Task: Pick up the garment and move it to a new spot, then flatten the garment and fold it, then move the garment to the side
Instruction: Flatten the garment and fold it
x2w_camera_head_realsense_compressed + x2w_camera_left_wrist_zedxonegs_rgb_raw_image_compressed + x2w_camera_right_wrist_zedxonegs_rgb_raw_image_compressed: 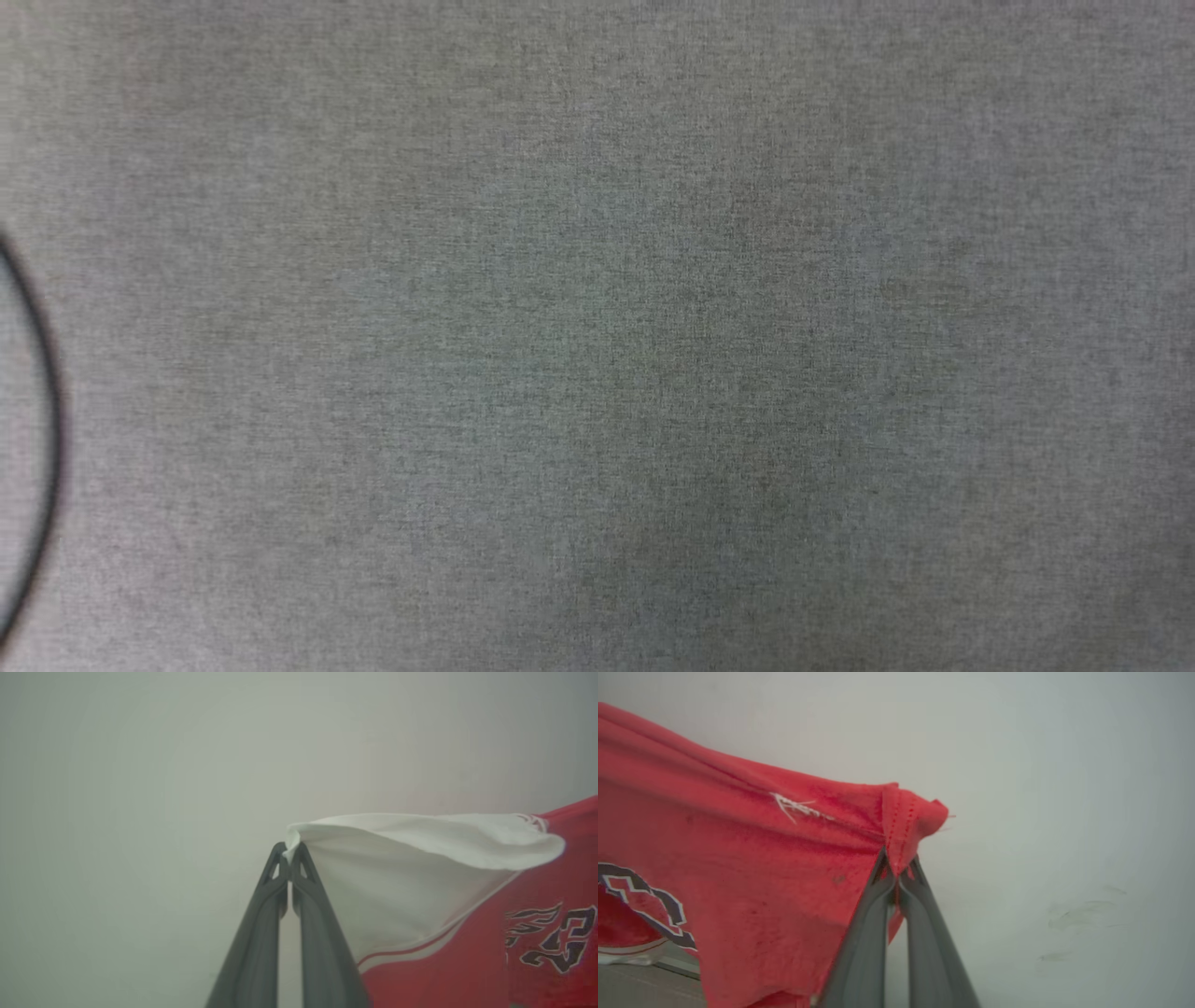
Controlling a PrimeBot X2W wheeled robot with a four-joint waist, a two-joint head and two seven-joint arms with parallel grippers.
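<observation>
Our left claw [290, 851] was pressed together on the white sleeve edge of the red jersey shirt [420, 891] with black, white-edged lettering. The shirt hung stretched in the air between both claws, and our right claw [899, 868] pinched its red stitched hem corner.

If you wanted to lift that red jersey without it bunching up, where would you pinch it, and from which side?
Probably at two far-apart edges, from the outer ends. Here the left tool is shut on the tip of the white sleeve and the right tool on a stitched red hem corner. Thin edges suit a narrow pinch, and the jersey hangs spread between them.
</observation>
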